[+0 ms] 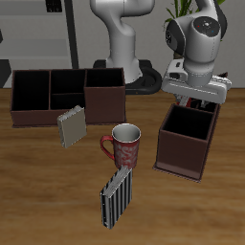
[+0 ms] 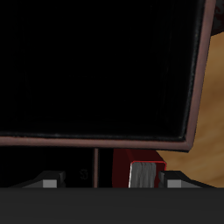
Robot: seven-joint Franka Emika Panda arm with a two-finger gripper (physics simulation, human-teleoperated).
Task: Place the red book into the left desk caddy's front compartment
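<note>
I had the gripper [image 1: 194, 99] over the left desk caddy [image 1: 185, 144]. Fingers stood open by the red book [image 2: 146, 169], probably above the narrower far section.

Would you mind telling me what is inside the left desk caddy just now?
Its big section looks dark and empty. The red book shows by the narrower sections under the claw; their floors are hidden.

A warm wood grain with a smooth, faintly satin finish was shown on the bench [image 1: 38, 191]. The left desk caddy [image 1: 182, 153] was rendered matt maroon-brown, the mug [image 1: 125, 145] glossy like glazed ceramic, the robot arm [image 1: 196, 43] in smooth white plastic.
</note>
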